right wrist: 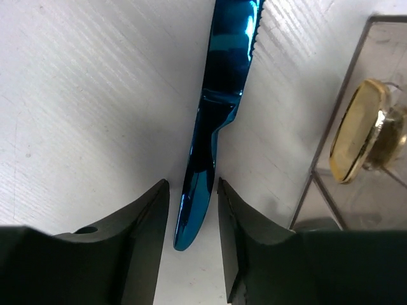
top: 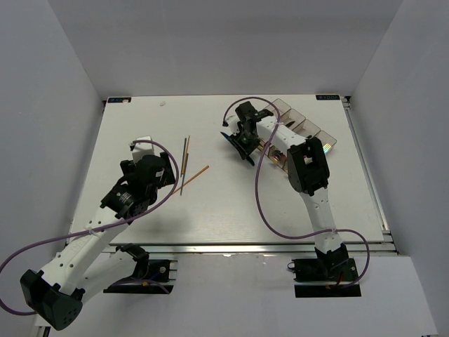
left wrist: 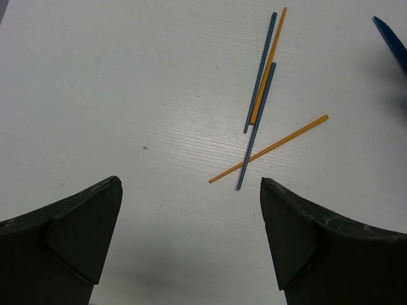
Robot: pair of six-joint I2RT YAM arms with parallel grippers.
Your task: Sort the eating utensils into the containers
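The blue knife lies flat on the white table just left of the containers. My right gripper is lowered over its handle, one finger on each side, a narrow gap showing on the left; in the top view it covers most of the knife. A gold-toned spoon lies in the nearest bin. Two orange and two blue-grey chopsticks lie loosely crossed on the table. My left gripper is open and empty, just short of them.
Iridescent pieces show in the bins beside my right forearm. The knife's tip shows at the right edge of the left wrist view. The table's raised edges run along the front and right sides.
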